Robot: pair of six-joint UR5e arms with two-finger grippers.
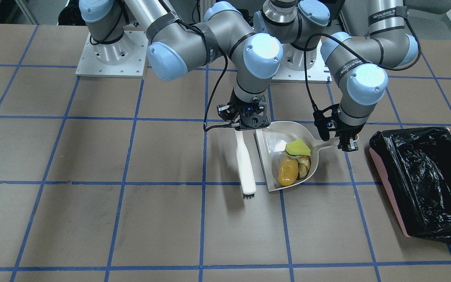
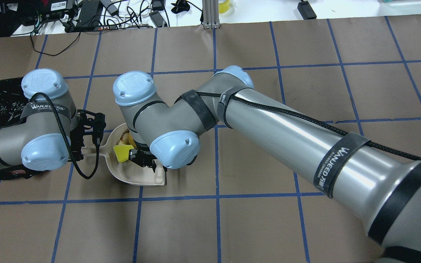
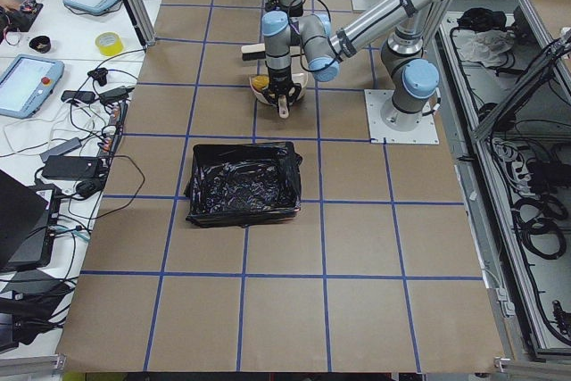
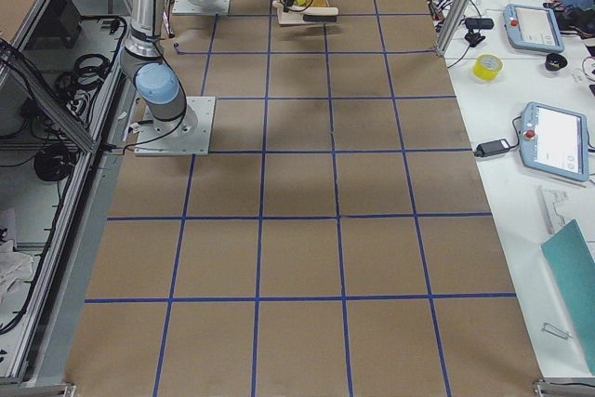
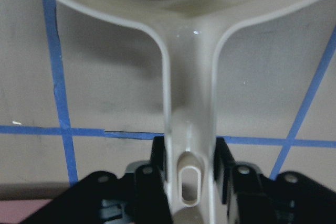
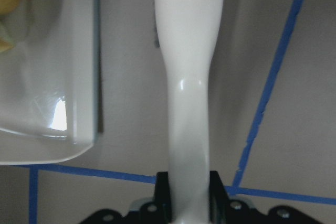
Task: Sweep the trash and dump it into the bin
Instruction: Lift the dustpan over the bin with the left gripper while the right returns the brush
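Note:
The beige dustpan (image 1: 267,156) is held above the table and holds all three pieces of trash: the orange-yellow lump (image 1: 288,171), the tan bread-like piece (image 1: 304,164) and the yellow sponge wedge (image 1: 298,147). My left gripper (image 1: 347,144) is shut on the dustpan's handle (image 5: 190,129). My right gripper (image 1: 246,122) is shut on the handle of a white brush (image 1: 246,164), which lies alongside the pan's open edge. The pink bin (image 1: 390,188) with its black bag (image 1: 429,176) stands apart from the pan, beyond my left gripper.
The brush handle (image 6: 189,77) runs parallel to the pan's straight lip (image 6: 79,77), a small gap away. The bin (image 3: 243,185) is open at the top. Brown paper with blue tape lines covers the table. Both arm bases stand at the robot's edge of the table.

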